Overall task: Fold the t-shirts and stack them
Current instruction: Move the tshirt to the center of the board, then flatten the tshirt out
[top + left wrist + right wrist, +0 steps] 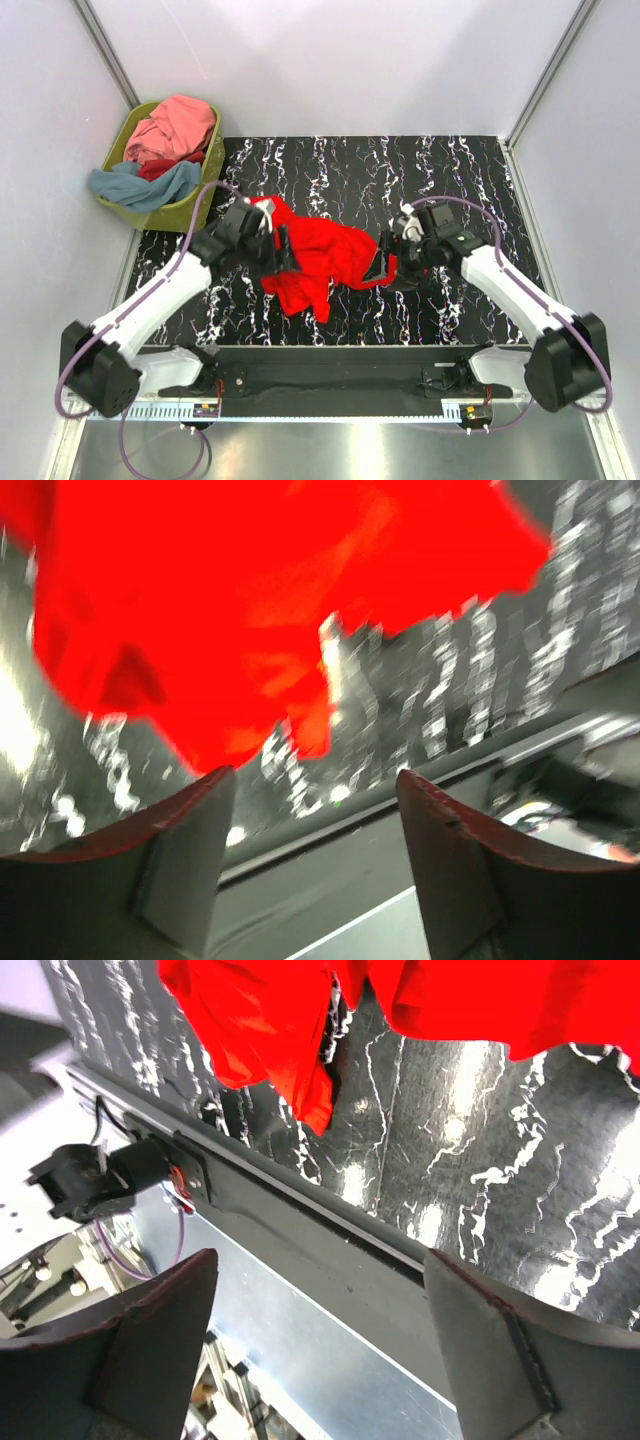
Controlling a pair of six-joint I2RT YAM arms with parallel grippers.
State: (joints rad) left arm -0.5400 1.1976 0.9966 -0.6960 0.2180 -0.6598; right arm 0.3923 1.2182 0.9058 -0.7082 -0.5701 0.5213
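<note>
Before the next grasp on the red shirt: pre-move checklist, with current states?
1. Left tool open and empty: ok.
2. Right tool open and empty: ok.
3. Red t-shirt spread flat for folding: not ok, it lies crumpled between the two tools.
4. Red t-shirt fully on the table: ok.
5. Collar and sleeves identifiable for a grasp point: cannot tell.
6. Other shirts out of the way in the basket: ok.
</note>
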